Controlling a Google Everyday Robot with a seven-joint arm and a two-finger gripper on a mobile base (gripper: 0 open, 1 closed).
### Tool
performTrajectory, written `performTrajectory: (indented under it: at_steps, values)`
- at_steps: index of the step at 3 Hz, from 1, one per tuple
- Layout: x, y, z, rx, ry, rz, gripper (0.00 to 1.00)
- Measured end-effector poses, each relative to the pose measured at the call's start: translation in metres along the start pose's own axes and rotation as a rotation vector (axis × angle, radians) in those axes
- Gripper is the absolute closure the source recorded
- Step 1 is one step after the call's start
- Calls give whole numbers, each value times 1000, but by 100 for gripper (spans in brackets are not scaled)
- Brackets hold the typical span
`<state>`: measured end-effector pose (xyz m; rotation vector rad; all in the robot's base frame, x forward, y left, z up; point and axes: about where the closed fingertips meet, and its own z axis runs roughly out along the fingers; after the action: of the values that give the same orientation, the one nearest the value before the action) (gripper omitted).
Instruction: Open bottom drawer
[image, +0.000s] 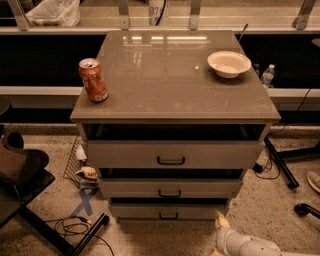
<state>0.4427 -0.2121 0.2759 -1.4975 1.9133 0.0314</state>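
Hovering low over the speckled floor, the gripper sits at the end of a white arm that comes in from the lower right edge; whether it is spread or pressed together I cannot tell, and it is pinching nothing that shows. Just up and to the left of it is the right end of the bottom drawer, near but apart. That drawer's small black handle lies further left of the gripper, untouched, and the slim grey front is not drawn out past the fronts above. Higher up from the gripper come the middle drawer and then the tall top drawer. Far above on the cabinet top, an orange soda can stands upright well off to the left, and a pale bowl rests almost straight above the gripper.
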Motion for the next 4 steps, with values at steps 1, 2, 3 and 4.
performTrajectory:
  at_steps: [1,2,3,4]
  values:
    - [-3,-2,20,-12,-7,-2,0]
    - [-9,-13,68,-22,-14,-49,0]
    - [-13,-18,99,-30,-13,-87,0]
    - [-7,-29,126,-31,18,-141,0]
